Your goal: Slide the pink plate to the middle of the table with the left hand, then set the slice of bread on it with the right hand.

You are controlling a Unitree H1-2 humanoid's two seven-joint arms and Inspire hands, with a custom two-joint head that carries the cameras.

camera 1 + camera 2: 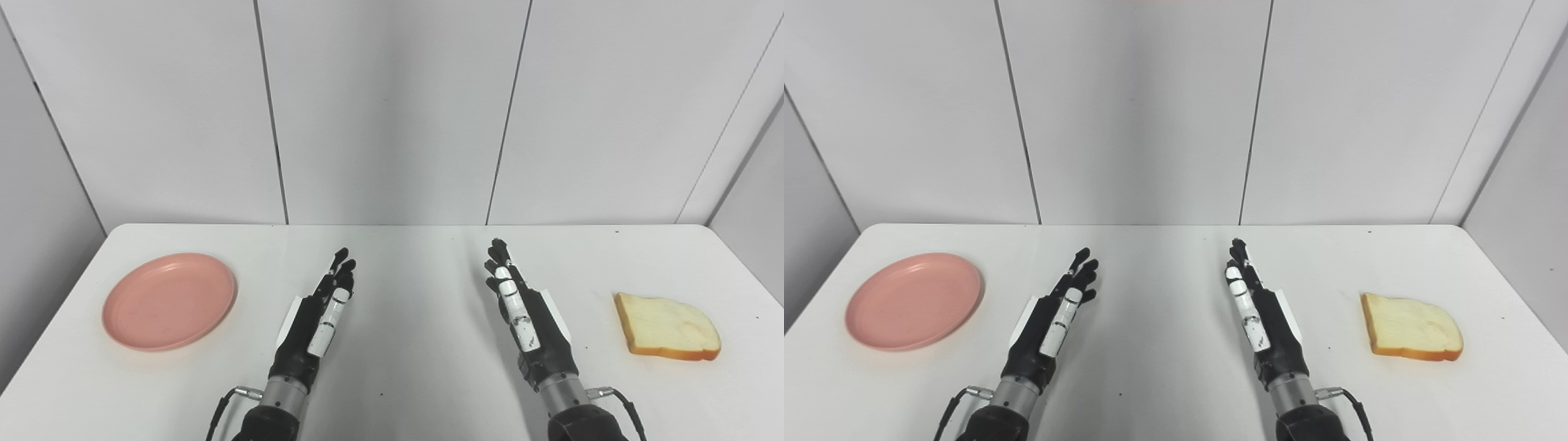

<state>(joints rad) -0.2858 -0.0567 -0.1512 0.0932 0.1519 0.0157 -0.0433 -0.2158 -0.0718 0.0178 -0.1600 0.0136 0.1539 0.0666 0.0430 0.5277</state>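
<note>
- We are looking down from our head cameras at a white table (404, 380) with rounded far corners, set against a plain wall of pale grey panels (392, 110)
- Our pink plate (169, 301) sits flat on the left side of the table, near the left edge; it is round, shallow and holds nothing
- The slice of bread (666, 327) lies flat on the right side of the table, pale crumb facing up with a golden-brown crust along its near and left edges
- The plate and the bread are well apart, roughly level with each other, with both of our hands between them
- Our left hand (321, 315) reaches in from the bottom left, black with a white thumb; its fingers are stretched out straight, pointing toward the far edge of the table and leaning slightly right; it holds nothing
- The left hand is near the plate's right side but apart from it, with bare table between them
- Our right hand (520, 309) reaches in from the bottom right as a mirror of the left; its fingers are also extended, lying close alongside one another, leaning slightly left, and it holds nothing
- The right hand is apart from the bread, with bare table between them
- A grey metal wrist with a dark cable shows below each hand at the bottom edge
- The middle of the table lies between our two hands
</note>
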